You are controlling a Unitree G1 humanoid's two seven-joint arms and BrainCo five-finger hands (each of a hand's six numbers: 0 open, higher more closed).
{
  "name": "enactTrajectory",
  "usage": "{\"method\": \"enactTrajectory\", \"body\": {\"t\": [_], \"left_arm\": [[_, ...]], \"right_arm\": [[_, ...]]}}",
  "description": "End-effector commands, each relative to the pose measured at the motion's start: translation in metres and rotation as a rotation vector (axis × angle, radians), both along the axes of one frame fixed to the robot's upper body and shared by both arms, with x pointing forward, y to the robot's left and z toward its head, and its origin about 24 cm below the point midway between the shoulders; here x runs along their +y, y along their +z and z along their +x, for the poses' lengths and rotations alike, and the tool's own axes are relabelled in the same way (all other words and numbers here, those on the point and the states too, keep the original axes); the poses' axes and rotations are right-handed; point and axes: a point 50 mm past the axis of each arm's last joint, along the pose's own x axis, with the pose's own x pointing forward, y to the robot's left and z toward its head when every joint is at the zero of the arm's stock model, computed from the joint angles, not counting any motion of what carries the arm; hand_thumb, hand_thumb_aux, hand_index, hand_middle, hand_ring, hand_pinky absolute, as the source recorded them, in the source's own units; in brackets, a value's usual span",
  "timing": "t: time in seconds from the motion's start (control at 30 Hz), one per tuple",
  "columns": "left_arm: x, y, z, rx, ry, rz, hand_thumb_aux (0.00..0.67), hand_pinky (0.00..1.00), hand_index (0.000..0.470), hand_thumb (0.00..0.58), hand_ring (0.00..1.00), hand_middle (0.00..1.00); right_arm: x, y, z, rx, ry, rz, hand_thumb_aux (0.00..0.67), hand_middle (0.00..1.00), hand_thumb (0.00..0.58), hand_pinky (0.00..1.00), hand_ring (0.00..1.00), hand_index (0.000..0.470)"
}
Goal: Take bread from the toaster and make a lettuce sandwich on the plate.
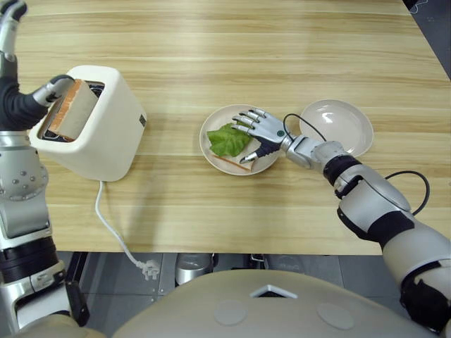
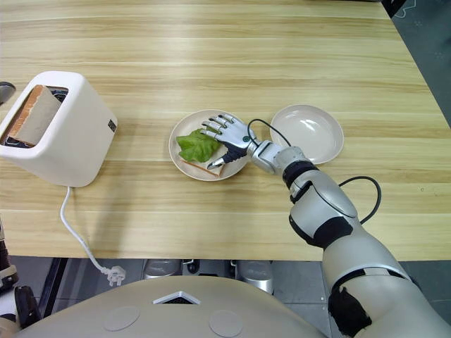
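Note:
A white toaster [image 1: 95, 134] stands at the table's left with a slice of bread [image 1: 72, 109] sticking up out of its slot. My left hand [image 1: 51, 89] is at the toaster's top left, clear of that slice. A round plate [image 1: 209, 151] in the middle holds a bread slice [image 1: 235, 165] with a green lettuce leaf [image 1: 227, 139] on it. My right hand [image 1: 262, 130] lies open over the plate's right side, fingers spread at the lettuce's edge and on the bread.
An empty shallow white dish [image 1: 338, 127] sits just right of the plate, behind my right wrist. The toaster's white cord [image 1: 113, 232] runs over the table's front edge, its plug [image 1: 149, 269] hanging below. Bare wood stretches across the far half.

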Motion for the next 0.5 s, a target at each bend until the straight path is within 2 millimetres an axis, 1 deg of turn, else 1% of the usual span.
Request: {"method": "enactTrajectory", "body": {"t": [0.03, 0.13, 0.27, 0.33, 0.5], "left_arm": [[0.007, -0.024, 0.009, 0.179, 0.065, 0.091, 0.0, 0.0, 0.0, 0.0, 0.0, 0.0], [0.013, -0.031, 0.009, 0.23, 0.115, 0.151, 0.0, 0.0, 0.0, 0.0, 0.0, 0.0], [0.029, -0.032, 0.008, 0.287, 0.24, 0.262, 0.0, 0.0, 0.0, 0.0, 0.0, 0.0], [0.036, -0.038, 0.007, 0.345, 0.286, 0.29, 0.0, 0.0, 0.0, 0.0, 0.0, 0.0], [0.042, -0.057, 0.01, 0.469, 0.326, 0.316, 0.0, 0.0, 0.0, 0.0, 0.0, 0.0]], "right_arm": [[-0.001, 0.005, 0.003, -0.025, -0.002, 0.008, 0.0, 0.0, 0.0, 0.0, 0.0, 0.0], [-0.002, 0.007, 0.004, -0.032, -0.003, 0.014, 0.0, 0.0, 0.0, 0.0, 0.0, 0.0], [-0.007, 0.011, 0.005, -0.054, -0.005, 0.028, 0.0, 0.0, 0.0, 0.0, 0.0, 0.0], [-0.01, 0.015, 0.006, -0.074, -0.008, 0.047, 0.0, 0.0, 0.0, 0.0, 0.0, 0.0], [-0.02, 0.031, 0.01, -0.126, -0.028, 0.149, 0.0, 0.0, 0.0, 0.0, 0.0, 0.0]]}}
